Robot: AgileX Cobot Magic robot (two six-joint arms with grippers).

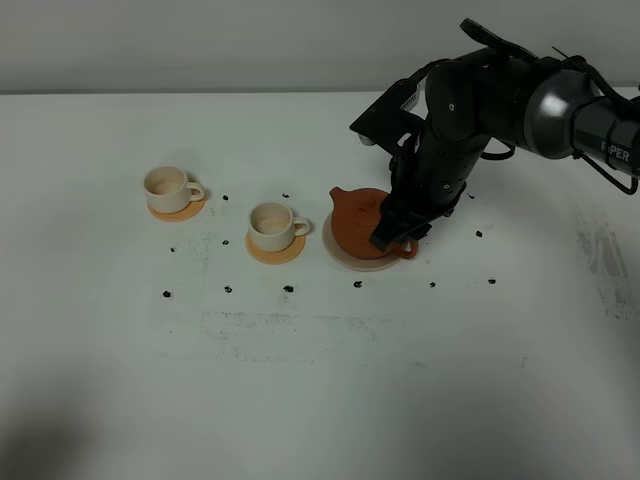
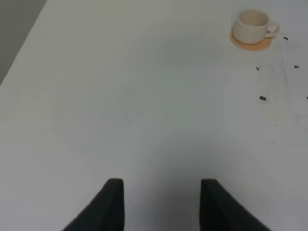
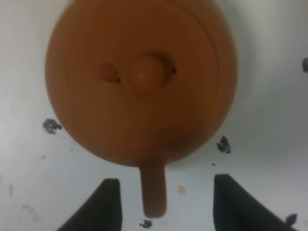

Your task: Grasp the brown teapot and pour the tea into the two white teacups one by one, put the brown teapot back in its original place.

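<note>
Table, high view: white table top (image 1: 300, 380), black specks scattered.
Cups: left teacup (image 1: 168, 187) and second teacup (image 1: 272, 225), each on an orange coaster (image 1: 178, 211), well apart from the arm.
Teapot: brown teapot (image 1: 355, 218) upright on beige disc (image 1: 345, 262), right of both cups.
Right gripper (image 1: 395, 238): low at the teapot's handle side.
Left wrist view: left gripper (image 2: 161, 185) fingers spread wide, nothing between them; one cup far off.
Right wrist view: fingers parted either side of the handle (image 3: 154, 192), not touching it.
</note>
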